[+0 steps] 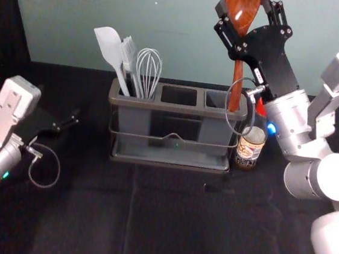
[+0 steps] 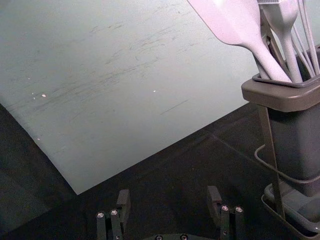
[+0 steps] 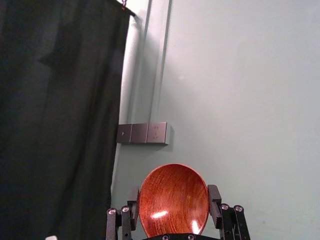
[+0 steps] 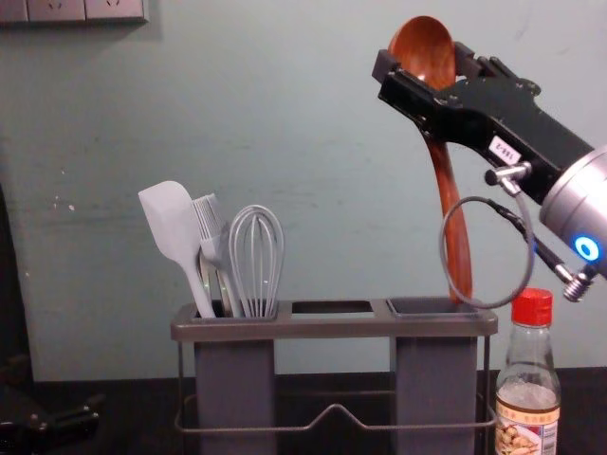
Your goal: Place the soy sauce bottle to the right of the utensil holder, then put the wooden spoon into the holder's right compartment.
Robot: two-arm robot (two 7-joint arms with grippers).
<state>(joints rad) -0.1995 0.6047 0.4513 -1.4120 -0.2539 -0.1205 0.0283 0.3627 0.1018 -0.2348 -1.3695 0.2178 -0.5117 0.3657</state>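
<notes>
My right gripper point(image 1: 244, 6) is shut on the bowl of the wooden spoon point(image 1: 237, 85), high above the holder's right side; the right wrist view has the gripper point(image 3: 174, 194) with a finger against each side of the bowl point(image 3: 172, 200). The spoon's handle point(image 4: 453, 218) hangs down, its lower end at the right compartment's opening point(image 4: 434, 306). Just right of the utensil holder point(image 1: 174, 107) the soy sauce bottle point(image 1: 251, 144) stands upright. Low at the left is my left gripper point(image 1: 67, 123); in its wrist view the gripper point(image 2: 169, 196) is open and empty.
A spatula point(image 4: 171, 223), a brush point(image 4: 211, 227) and a whisk point(image 4: 256, 251) stand in the holder's left compartment. The pale wall point(image 4: 313, 142) rises behind. Black cloth point(image 1: 166, 211) covers the table.
</notes>
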